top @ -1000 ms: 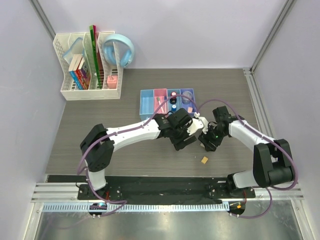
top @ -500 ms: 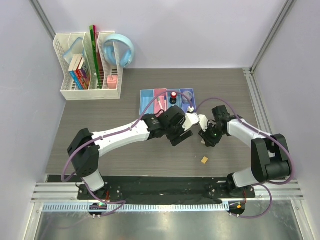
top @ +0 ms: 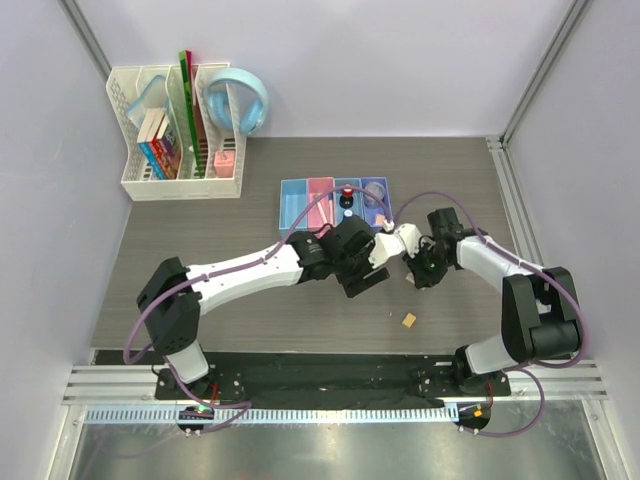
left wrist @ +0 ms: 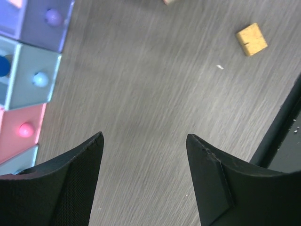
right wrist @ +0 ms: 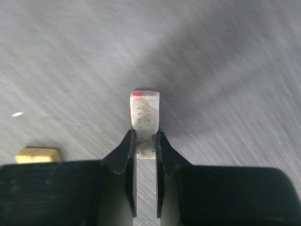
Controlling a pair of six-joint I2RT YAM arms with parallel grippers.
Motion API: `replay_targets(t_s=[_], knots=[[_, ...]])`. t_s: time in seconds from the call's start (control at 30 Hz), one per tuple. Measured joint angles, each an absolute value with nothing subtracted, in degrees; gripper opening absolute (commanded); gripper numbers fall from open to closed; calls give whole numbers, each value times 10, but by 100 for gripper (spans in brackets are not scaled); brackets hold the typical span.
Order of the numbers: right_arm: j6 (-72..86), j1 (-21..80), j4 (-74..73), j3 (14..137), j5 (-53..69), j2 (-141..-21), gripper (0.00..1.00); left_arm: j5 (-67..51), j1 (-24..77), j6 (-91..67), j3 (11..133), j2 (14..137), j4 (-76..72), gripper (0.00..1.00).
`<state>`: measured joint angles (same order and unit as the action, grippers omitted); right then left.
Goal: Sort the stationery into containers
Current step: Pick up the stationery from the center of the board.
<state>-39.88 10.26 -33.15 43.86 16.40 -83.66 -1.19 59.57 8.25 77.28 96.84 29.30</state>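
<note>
So the right end effector is pinching a small white speckled eraser w/ a pinkish end, which sticks out past the tips. Meanwhile the left end effector is spread wide, nothing btwn. A little tan square eraser lies on the dark woodgrain counter, well apart from the row of blue, pink, blue, purple translucent plastic bins.

Overhead, wrist close-ups; common tan eraser

My left gripper rises slightly; my right gripper, pinching the speckled eraser, creeps farther away from me.
</note>
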Motion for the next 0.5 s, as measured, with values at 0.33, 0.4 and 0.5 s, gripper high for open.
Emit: replay_targets(t_s=[0.33,0.4,0.5], knots=[[-336,17,-308,537,83,-836,1,-11,658,82,809,1068,285,88],[-323,7,-302,554,74,-835,1,-15,663,76,827,1091,288,89],[-307,-6,-298,568,67,-829,1,-36,666,62,861,1119,292,90]])
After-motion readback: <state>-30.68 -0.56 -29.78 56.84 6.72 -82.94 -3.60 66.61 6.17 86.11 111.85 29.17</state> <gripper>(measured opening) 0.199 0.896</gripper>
